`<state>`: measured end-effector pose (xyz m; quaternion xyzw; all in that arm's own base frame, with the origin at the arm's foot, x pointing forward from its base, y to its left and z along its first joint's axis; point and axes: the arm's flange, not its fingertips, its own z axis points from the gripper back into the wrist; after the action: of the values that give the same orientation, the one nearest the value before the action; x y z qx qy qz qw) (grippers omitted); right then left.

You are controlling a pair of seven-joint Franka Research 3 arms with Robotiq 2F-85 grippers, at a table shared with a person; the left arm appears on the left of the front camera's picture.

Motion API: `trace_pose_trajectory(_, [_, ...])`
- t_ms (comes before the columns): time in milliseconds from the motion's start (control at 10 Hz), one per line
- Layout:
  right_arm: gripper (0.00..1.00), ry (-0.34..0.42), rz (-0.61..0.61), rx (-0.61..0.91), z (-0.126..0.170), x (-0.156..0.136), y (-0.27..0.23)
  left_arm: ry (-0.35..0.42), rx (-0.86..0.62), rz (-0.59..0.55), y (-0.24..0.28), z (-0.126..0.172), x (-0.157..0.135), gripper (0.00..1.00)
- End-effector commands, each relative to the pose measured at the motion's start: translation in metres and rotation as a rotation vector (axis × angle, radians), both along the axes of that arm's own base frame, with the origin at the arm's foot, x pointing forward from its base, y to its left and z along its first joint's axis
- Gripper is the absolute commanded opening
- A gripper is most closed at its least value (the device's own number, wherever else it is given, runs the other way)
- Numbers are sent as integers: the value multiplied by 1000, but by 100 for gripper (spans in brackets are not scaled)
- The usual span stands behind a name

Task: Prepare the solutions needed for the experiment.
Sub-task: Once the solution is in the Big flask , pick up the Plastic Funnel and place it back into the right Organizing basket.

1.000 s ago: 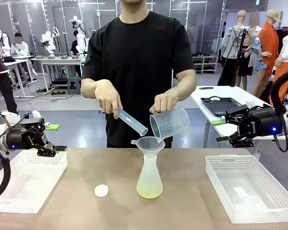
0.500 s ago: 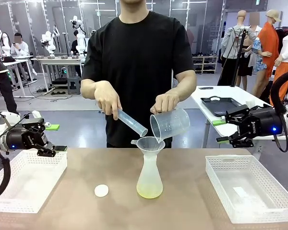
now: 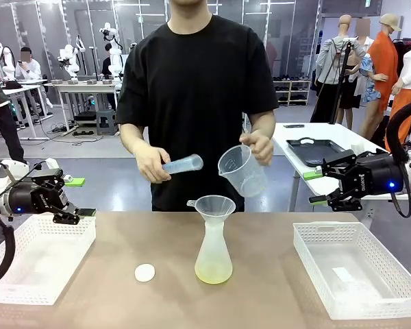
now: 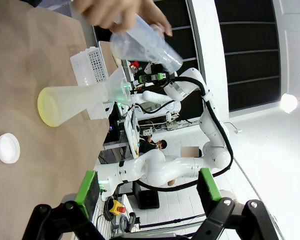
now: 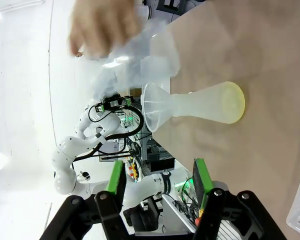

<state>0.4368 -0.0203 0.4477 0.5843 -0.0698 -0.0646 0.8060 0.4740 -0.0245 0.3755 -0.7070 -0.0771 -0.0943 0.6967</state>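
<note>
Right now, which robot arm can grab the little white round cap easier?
Left, likely: the small white round cap lies left of the frosted white conical flask, nearer the open left gripper.

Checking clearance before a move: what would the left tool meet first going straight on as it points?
Probably nothing nearby: the left tool aims just past the translucent funnel on the frosted conical flask, towards the right tool far across; depth is unclear.
</note>
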Motion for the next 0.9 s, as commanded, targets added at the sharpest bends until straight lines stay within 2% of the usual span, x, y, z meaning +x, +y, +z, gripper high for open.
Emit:
trace_pose_trajectory(0, [68,14,3,0,1,0,0,-3,-11,13,-3,2,2,100])
trace_pose_trajectory(800, [68,14,3,0,1,0,0,-3,-11,13,-3,2,2,100])
